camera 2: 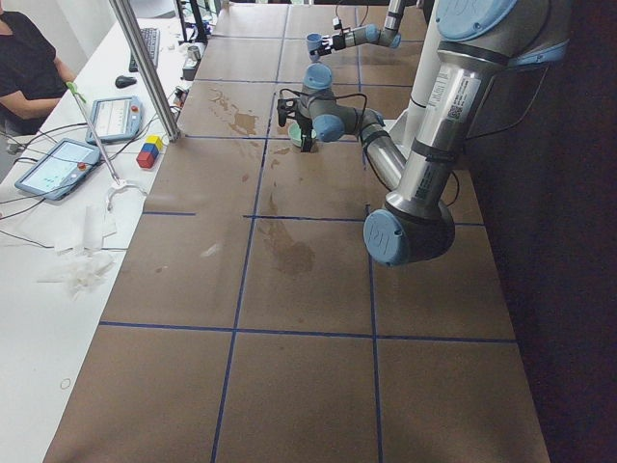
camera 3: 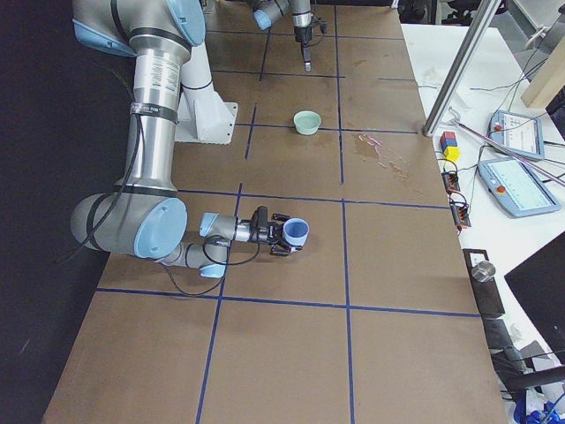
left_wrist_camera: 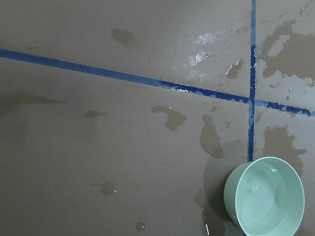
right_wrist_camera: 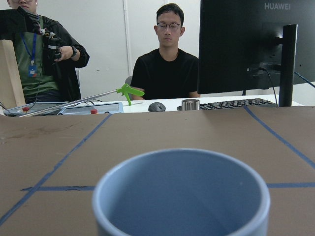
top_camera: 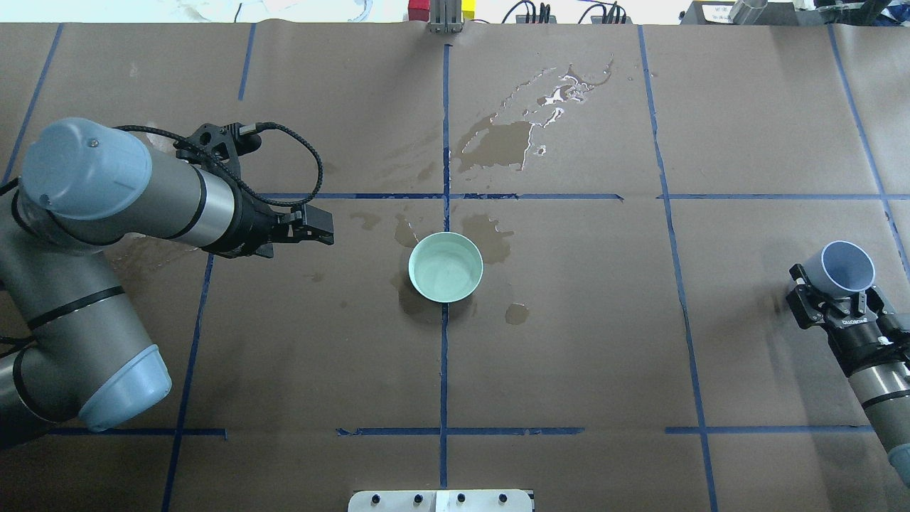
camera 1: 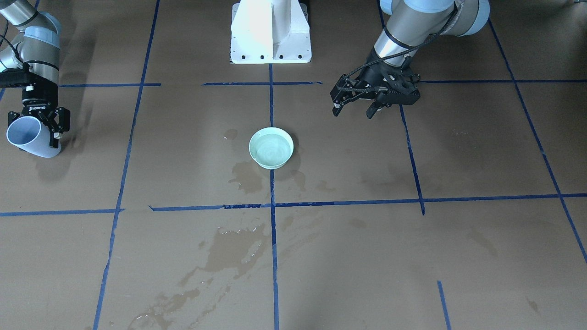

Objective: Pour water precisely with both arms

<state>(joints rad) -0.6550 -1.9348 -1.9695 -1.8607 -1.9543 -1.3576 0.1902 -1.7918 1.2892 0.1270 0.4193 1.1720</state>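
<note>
Water (top_camera: 446, 264) (barely visible) rests in green bowl (top_camera: 413, 276).

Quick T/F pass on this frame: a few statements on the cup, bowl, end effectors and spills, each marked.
1. The right end effector holds the blue cup. True.
2. The left end effector grips the green bowl. False: it is open, empty and apart from the bowl.
3. The bowl sits on a blue tape line. True.
4. The tabletop is dry. False: wet patches lie on it.
5. The cup is over the bowl. False: it is far off to the side.
</note>
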